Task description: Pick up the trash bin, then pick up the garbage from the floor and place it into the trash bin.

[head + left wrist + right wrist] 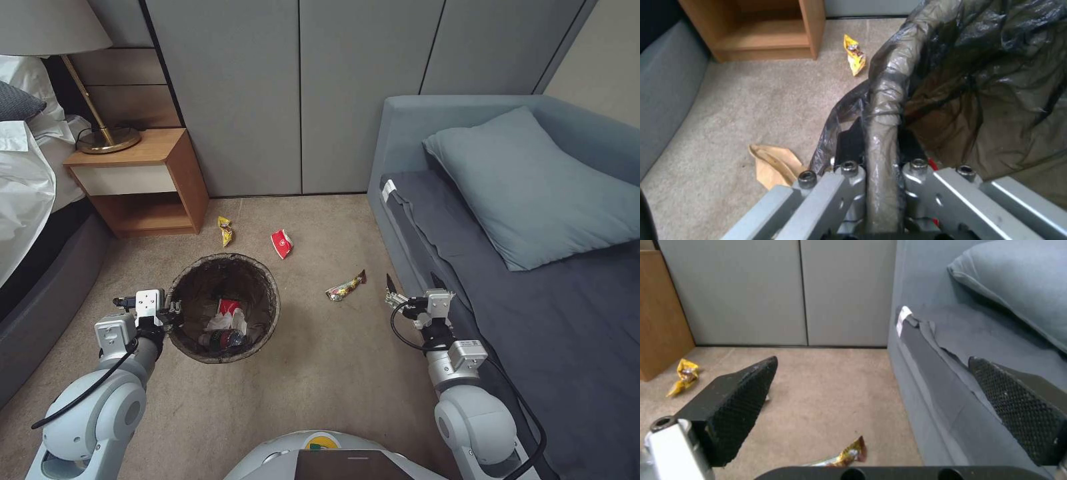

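Head view high, facing down over carpet point(347, 373), left wrist view tight on trash bin point(882, 110) rim, right wrist view low toward wall, all sharing yellow snack packet point(225, 231).

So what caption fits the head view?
Left gripper clamps the trash bin rim; right gripper hangs open above carpet litter.

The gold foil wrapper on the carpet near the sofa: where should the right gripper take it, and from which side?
Probably from above, at the middle of the foil wrapper. It lies flat and long on the carpet, so the open right gripper should close across its narrow width.
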Motion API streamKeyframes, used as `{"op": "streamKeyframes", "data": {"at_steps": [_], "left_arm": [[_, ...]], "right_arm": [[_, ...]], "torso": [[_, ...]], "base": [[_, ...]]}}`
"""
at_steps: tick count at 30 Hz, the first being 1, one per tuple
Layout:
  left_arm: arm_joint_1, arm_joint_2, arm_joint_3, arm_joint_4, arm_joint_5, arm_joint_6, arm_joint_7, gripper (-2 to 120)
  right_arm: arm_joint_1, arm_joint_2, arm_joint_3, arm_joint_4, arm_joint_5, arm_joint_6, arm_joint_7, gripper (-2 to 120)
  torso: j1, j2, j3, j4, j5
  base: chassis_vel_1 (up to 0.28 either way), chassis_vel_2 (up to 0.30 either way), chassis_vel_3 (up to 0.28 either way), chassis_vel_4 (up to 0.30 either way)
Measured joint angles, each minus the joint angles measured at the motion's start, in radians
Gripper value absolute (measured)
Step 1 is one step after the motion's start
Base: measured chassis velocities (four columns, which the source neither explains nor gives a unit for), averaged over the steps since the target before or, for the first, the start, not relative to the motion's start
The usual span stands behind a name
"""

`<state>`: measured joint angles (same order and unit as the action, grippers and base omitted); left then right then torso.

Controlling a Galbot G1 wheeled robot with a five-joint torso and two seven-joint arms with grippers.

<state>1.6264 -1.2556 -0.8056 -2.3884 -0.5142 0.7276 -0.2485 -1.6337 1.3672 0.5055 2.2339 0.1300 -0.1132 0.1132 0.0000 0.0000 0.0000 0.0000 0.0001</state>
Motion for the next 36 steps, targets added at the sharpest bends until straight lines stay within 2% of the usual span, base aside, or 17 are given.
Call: {"op": "streamKeyframes", "data": {"at_steps": [36], "left_arm": [[0.003,0.003,-0.003,-0.002,-0.001,-0.001,0.001,3]], "right_arm": [[-0.001,0.001,-0.014,-0.007,0.000,-0.005,0.003,100]], "torso": [[0.000,0.000,0.000,-0.0001,-0.0001]], "base": [[-0.093,0.087,0.087,-0.085]]}}
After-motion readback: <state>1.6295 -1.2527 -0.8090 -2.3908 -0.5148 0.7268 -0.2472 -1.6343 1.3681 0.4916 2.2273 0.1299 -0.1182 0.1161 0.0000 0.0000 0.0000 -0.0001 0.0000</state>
